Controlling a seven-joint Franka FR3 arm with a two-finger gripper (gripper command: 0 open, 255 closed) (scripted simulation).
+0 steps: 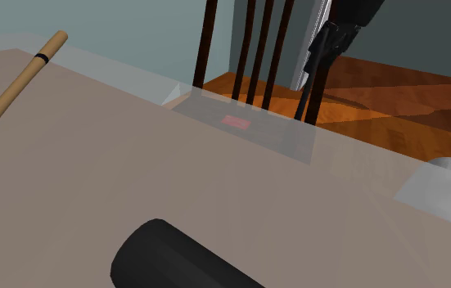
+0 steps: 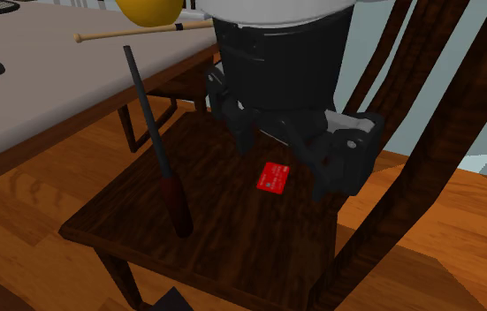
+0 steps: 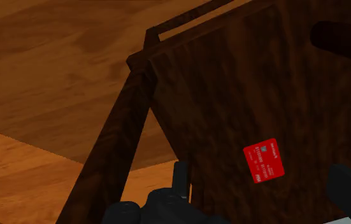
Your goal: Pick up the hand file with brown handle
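Gripper [image 2: 287, 161]: fingers apart, empty, hovering well above and to one side of the red card [image 2: 274, 178] on the dark wooden chair seat [image 2: 224, 230].
Hand file [image 2: 156, 146]: brown handle resting on that seat, apart from the gripper.

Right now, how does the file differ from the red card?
The file is long, thin and dark with a brown handle; the card is small, flat and red. The file runs past the seat edge; the card lies inside it. Both are on the seat.
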